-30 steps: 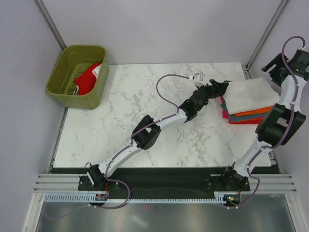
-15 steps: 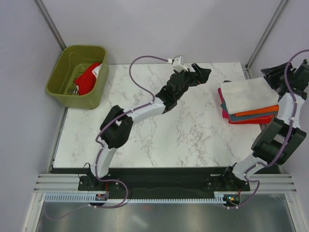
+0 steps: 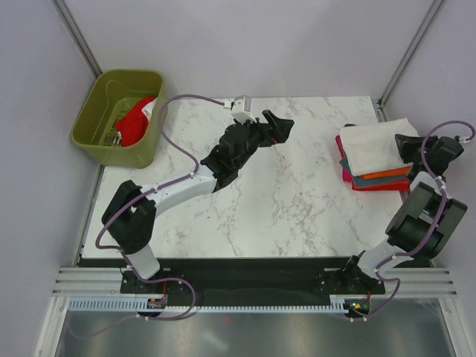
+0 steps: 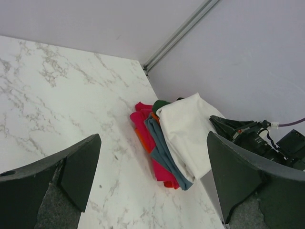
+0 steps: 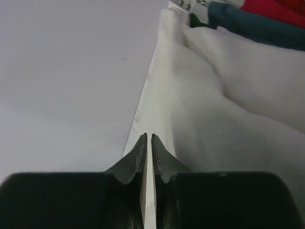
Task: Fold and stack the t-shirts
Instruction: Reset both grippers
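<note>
While your right gripper point(image 5: 148, 136) sits clenched, empty, just beside cream shirt point(image 3: 372, 145) topping stack point(image 3: 379, 178) at tabletop point(image 3: 297, 201) right edge, careless swing could snag cloth, drag stack overboard. Left gripper point(image 3: 281, 125) spread wide, empty, above mid-tabletop; red shirt point(image 3: 134, 123) in bin point(image 3: 97, 97) unfolded.

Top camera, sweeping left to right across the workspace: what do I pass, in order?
olive-green bin with red cloth inside → left gripper, open above the marble → stack of folded t-shirts, cream one on top.
</note>
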You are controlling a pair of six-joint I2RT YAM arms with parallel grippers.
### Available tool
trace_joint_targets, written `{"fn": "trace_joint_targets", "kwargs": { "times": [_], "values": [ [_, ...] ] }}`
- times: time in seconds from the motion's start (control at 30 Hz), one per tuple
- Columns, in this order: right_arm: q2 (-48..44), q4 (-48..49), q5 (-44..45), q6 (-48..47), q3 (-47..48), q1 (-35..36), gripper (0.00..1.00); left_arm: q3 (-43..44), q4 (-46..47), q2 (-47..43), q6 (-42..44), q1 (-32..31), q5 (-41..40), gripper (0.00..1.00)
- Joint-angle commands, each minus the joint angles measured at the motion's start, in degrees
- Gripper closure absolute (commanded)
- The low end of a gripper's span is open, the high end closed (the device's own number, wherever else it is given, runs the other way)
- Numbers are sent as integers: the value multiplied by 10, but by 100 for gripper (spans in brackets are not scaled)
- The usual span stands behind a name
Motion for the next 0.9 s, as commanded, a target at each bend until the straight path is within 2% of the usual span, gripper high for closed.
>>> {"fn": "trace_joint_targets", "kwargs": {
  "times": [0.0, 0.2, 0.27, 0.37, 0.47, 0.57, 0.67, 0.8, 0.83, 0.87],
  "values": [
    [-7, 47, 52, 42, -23, -28, 87, -30, 1, -46, 29, 0, 0, 1],
    [-14, 39, 57, 43, -43, -28, 87, -53, -27, -52, 21, 0, 6, 0],
    [-33, 17, 47, 31, -12, -25, 81, -52, -52, -51, 16, 0, 13, 0],
    [-87, -33, 80, -8, 29, 1, 74, -66, -64, -59, 14, -1, 24, 0],
    [-129, -118, 105, -72, 85, 40, 71, -104, -63, -101, 24, 0, 22, 0],
    [-156, -145, 89, -100, 96, 77, 69, -138, -88, -163, 32, 1, 1, 0],
    [-176, -228, 106, -171, 108, 136, 69, -147, -165, -216, 42, 2, -9, 0],
    [-204, -275, 135, -252, 105, 258, 67, -173, -258, -289, 51, 2, -27, 0],
    [-220, -280, 146, -268, 93, 280, 66, -182, -278, -305, 52, 2, -32, 0],
    [-229, -282, 150, -281, 84, 300, 60, -204, -282, -338, 58, 2, -42, 0]
  ]
}}
